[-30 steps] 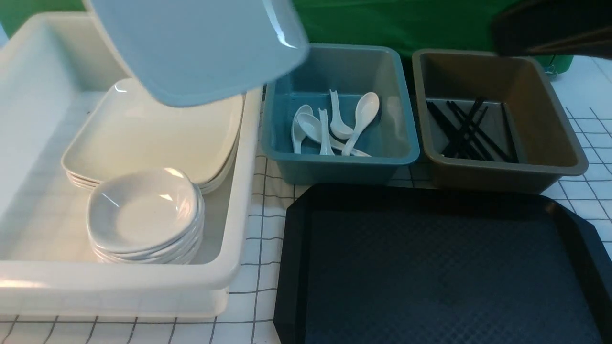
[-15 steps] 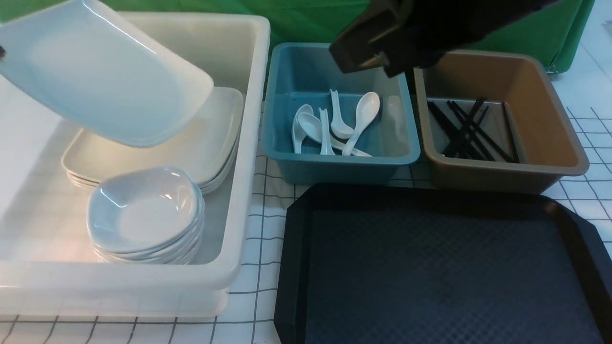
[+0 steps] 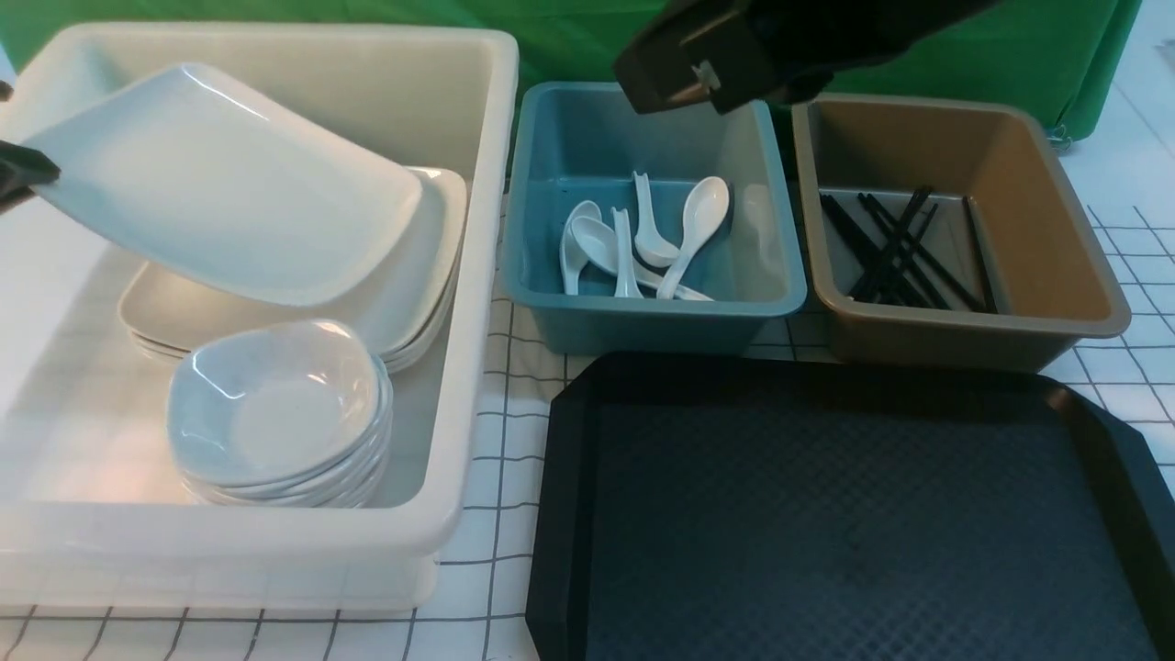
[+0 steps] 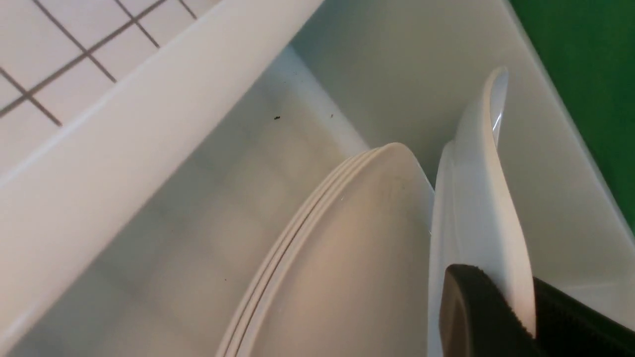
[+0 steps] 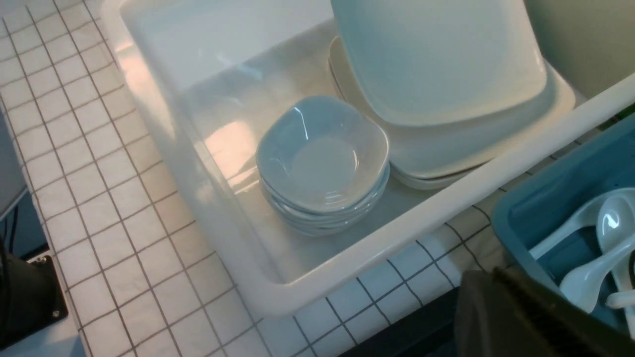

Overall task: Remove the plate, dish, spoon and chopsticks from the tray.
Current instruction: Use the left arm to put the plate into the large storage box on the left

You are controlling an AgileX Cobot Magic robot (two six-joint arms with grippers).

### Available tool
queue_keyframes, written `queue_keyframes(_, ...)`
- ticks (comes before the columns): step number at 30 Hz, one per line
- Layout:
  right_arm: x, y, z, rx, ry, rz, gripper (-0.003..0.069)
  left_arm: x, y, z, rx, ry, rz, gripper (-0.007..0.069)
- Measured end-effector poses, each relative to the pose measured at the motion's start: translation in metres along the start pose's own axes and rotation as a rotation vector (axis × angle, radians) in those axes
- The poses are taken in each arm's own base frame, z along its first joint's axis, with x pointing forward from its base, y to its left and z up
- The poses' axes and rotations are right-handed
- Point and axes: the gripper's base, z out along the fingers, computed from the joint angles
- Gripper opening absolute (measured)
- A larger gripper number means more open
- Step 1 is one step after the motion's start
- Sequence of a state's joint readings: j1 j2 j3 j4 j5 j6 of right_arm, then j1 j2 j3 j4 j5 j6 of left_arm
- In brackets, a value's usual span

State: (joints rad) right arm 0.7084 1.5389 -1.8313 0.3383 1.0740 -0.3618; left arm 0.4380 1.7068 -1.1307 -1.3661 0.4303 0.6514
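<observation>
One plate [image 3: 220, 188] pinched by its left rim in the left gripper [image 3: 23, 170], tilted over the plate stack [image 3: 413, 275] in the white tub [image 3: 459, 386]. Right gripper [image 3: 698, 73] pressed together, empty, above the blue tub [image 3: 551, 285]. Tray [image 3: 826, 514] bare.

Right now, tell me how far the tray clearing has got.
Nearly finished. The tray shows nothing on it. Spoons lie in the blue tub, chopsticks in the brown tub, and small dishes are stacked in the white bin. In hand: the left hand is shut on the plate, tilted over the plate stack. Left: set it down and release.
</observation>
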Motion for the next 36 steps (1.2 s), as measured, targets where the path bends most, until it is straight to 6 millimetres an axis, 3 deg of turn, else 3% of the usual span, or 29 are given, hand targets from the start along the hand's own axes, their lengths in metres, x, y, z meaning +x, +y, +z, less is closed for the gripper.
queue_keyframes(8,0.001,-0.001,0.009,-0.024,0.02,0.02,0.0008,0.02,-0.016,0.015,-0.02,0.014,0.074,0.0018)
queue_keyframes(16,0.003,0.0,0.009,-0.033,0.039,0.035,0.0008,0.021,-0.012,0.019,-0.055,0.007,0.11,0.0039)
queue_keyframes(19,0.003,0.0,0.009,-0.034,0.038,0.035,0.0008,0.022,-0.01,0.019,-0.071,0.021,0.147,0.0105)
queue_keyframes(29,0.003,0.0,0.009,-0.033,0.037,0.036,0.0008,0.028,0.002,0.017,-0.191,0.116,0.352,0.0427)
queue_keyframes(33,0.003,0.0,0.009,-0.034,0.038,0.036,0.0008,0.024,0.001,0.015,-0.22,0.137,0.448,0.0488)
queue_keyframes(36,0.003,0.001,0.009,-0.035,0.042,0.037,0.0008,0.017,-0.006,0.013,-0.227,0.154,0.475,0.0493)
